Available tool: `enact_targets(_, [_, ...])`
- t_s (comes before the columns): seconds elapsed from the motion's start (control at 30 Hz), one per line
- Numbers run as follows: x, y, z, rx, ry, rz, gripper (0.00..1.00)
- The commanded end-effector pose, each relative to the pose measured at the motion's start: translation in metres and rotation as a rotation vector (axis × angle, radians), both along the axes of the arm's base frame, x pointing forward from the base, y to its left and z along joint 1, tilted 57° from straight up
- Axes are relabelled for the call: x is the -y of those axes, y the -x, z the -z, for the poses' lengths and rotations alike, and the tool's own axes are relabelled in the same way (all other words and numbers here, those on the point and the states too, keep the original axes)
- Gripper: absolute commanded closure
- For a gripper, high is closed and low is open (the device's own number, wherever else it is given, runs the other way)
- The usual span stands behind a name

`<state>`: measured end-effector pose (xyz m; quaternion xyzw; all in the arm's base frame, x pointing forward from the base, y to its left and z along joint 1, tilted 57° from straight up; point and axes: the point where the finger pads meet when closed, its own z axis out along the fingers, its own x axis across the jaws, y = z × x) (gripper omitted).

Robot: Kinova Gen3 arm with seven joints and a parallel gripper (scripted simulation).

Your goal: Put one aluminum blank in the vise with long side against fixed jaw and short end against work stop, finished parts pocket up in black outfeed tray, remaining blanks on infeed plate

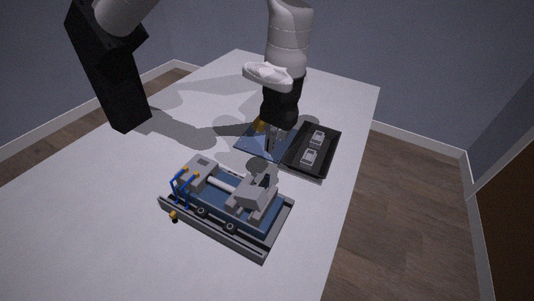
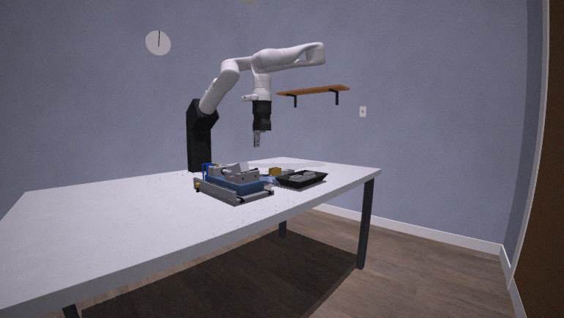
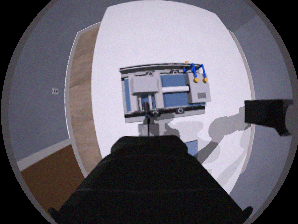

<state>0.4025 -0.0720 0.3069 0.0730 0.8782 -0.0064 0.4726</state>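
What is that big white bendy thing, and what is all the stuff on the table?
That is a robot arm. Its gripper, a two-finger pincher, hangs high over the table, shut and holding nothing. One picture looks down from above, one from across the room, one from a camera on the arm's wrist. On the table sit a vise, which is a metal clamp, a blue plate with pins with a yellow block on it, and a black tray with two pocketed gray parts.

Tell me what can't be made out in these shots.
- Infeed plate, top view: gripper and wrist cover most of it; only a sliver of the brass blank shows.
- Vise, exterior view: too small to judge the gap between its jaws.
- Wrist view: gripper body blocks the lower half.
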Motion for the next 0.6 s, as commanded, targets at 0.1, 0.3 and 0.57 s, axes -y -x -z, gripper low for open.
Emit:
enact_targets(0.1, [0.013, 0.000, 0.001, 0.008, -0.127, 0.089, 1.00])
enact_targets(0.3, [0.022, 0.001, 0.003, 0.014, -0.234, 0.163, 1.00])
enact_targets(0.57, [0.041, 0.003, 0.005, 0.035, -0.496, 0.341, 1.00])
